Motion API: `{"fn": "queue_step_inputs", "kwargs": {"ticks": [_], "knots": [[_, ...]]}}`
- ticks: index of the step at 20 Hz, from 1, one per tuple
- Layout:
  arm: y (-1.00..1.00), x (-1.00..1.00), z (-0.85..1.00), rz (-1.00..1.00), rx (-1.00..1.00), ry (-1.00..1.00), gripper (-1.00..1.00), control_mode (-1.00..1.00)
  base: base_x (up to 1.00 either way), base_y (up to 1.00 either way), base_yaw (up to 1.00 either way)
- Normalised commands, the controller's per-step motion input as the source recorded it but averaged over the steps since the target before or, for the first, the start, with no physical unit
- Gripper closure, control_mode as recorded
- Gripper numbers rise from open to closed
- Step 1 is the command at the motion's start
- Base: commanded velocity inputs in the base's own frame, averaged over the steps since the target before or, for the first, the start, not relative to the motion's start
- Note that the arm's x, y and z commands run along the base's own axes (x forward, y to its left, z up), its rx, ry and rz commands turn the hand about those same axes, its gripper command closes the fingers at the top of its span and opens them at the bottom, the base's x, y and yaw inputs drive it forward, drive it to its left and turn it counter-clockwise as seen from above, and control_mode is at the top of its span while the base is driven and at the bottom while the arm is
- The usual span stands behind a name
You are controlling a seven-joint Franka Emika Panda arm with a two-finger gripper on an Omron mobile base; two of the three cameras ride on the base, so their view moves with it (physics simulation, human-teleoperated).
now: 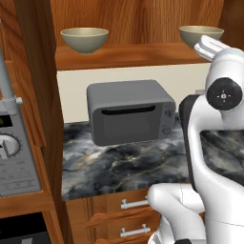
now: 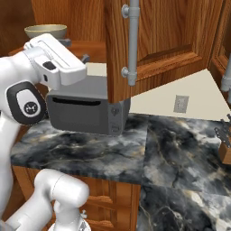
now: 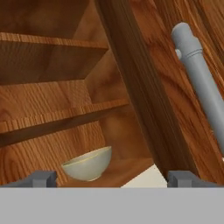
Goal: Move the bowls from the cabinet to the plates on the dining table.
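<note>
Two grey-olive bowls with pale rims stand on the wooden shelf of the open cabinet, one at the left and one at the right. In the hand view my gripper is open, its fingertips wide apart, and one bowl sits upright on the shelf ahead, apart from them. The right base view has my hand raised just in front of and below a bowl. Nothing is held. The plates and the dining table are out of view.
The open cabinet door with its silver bar handle hangs close to the right of my hand. A grey toaster oven stands on the marbled counter under the shelf. A knife block is far right, an oven at left.
</note>
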Motion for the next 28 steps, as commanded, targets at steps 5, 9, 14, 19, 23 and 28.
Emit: {"fn": "queue_step_inputs", "kwargs": {"ticks": [5,9,14,19,23,28], "knots": [[-0.05,-0.08,0.00,-0.10,0.02,-0.05,-1.00,-1.00,0.00,0.00,0.00],[-0.13,-0.08,0.00,-0.10,0.03,-0.04,-1.00,-1.00,0.00,0.00,0.00],[-0.21,0.00,0.00,-0.07,0.04,-0.02,-1.00,-1.00,0.00,0.00,0.00],[-0.05,0.19,0.00,-0.04,0.02,0.00,-1.00,-1.00,0.00,0.00,0.00],[-0.01,0.24,0.00,-0.02,0.01,0.00,-1.00,-1.00,0.00,0.00,0.00],[-0.15,0.12,0.01,-0.03,0.05,0.02,-1.00,-1.00,0.00,0.00,0.00]]}}
